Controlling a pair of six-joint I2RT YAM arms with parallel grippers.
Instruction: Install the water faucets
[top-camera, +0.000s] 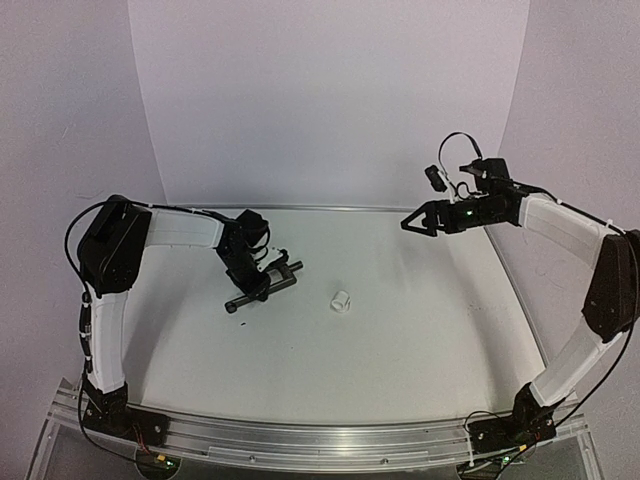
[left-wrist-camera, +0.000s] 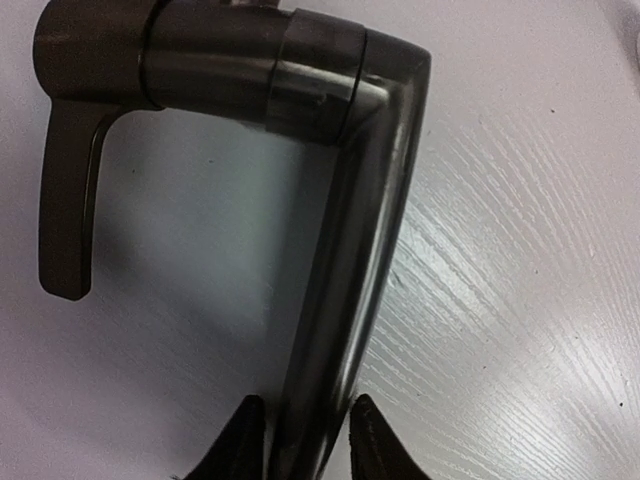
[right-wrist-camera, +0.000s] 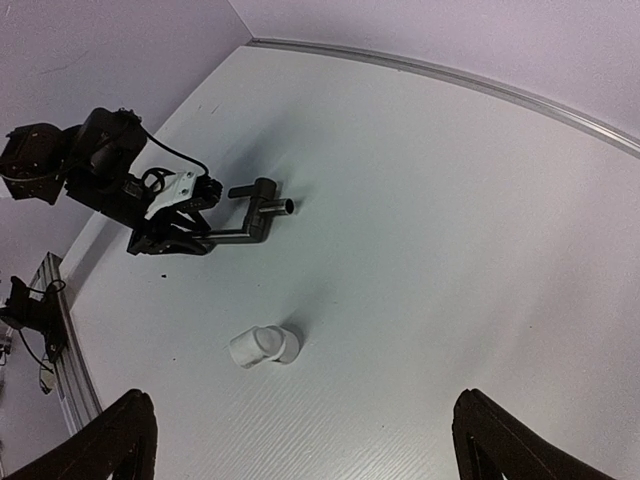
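The black pipe (left-wrist-camera: 350, 250), laid on the table (top-camera: 420, 330), is clamped by the left gripper (left-wrist-camera: 308, 450). The white fitting (top-camera: 341, 299) is seen apart at its 3 o'clock. The right gripper (top-camera: 410, 224) is held open, aloft.

1. A white table (top-camera: 400, 350) with a fine wood-grain surface lies beneath the left gripper (top-camera: 262, 282) and the right gripper (top-camera: 412, 226).
2. Beyond the grippers, a pale lilac back wall (top-camera: 330, 100) rises from a thin metal strip (top-camera: 350, 208) at the table's far edge.
3. Matching side walls (top-camera: 60, 100) stand outboard of each gripper.
4. An aluminium rail (top-camera: 320, 440) runs along the near edge.
5. Soft, even light leaves only faint shadows.
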